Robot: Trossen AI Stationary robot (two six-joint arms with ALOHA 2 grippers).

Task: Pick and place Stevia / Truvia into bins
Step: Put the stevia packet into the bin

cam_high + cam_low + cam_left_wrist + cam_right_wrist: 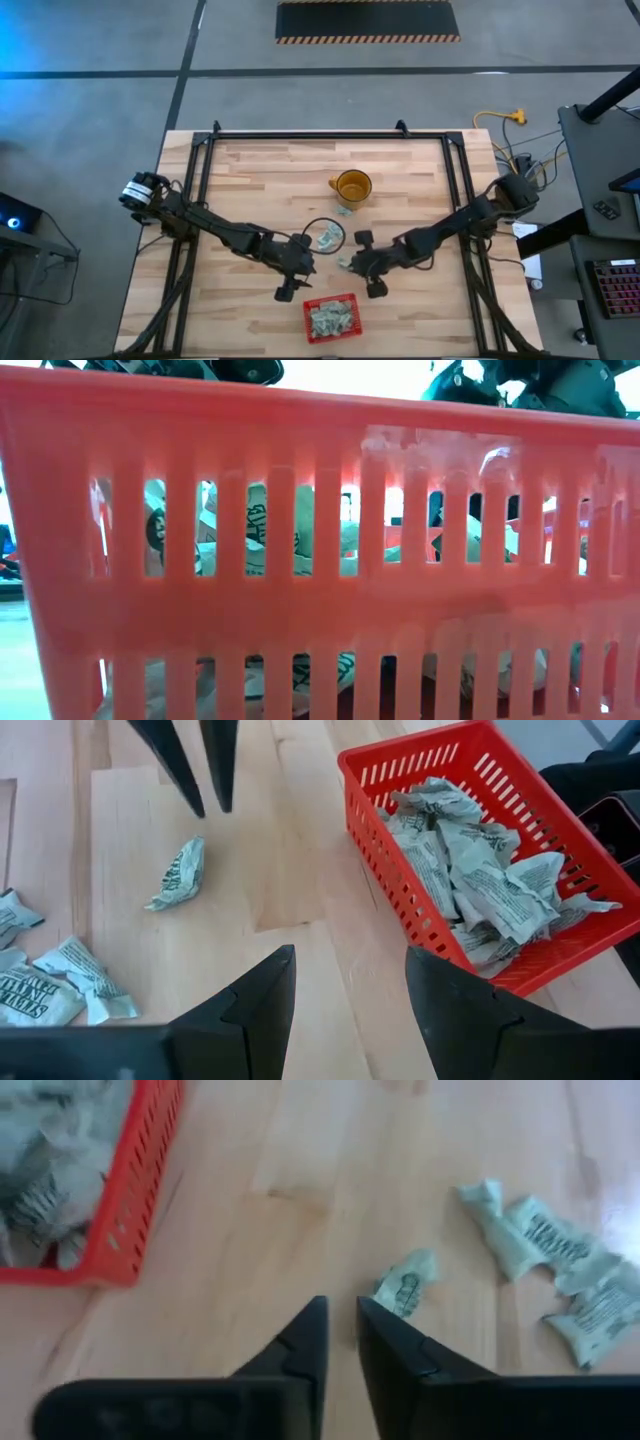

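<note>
A red mesh basket (306, 322) stands near the table's near edge, with several crumpled pale green-and-white packets (480, 870) in it. It fills the low view (320, 590). One loose packet (343, 263) lies flat on the wood between the two grippers. My right gripper (340, 1308), open by a narrow gap, hovers beside that packet (405, 1283) without touching it. It also shows in the left wrist view (212, 805), just beyond the packet (178, 875). My left gripper (350, 965) is partly open, left of the packet (310, 268), and holds nothing.
A small pile of packets (329, 237) lies on the far side of the grippers, also seen in both wrist views (50, 982) (560, 1270). A translucent amber mug (352, 186) stands farther back, with one packet (343, 210) beside it. Bare wood lies between the packet and the basket (140, 1190).
</note>
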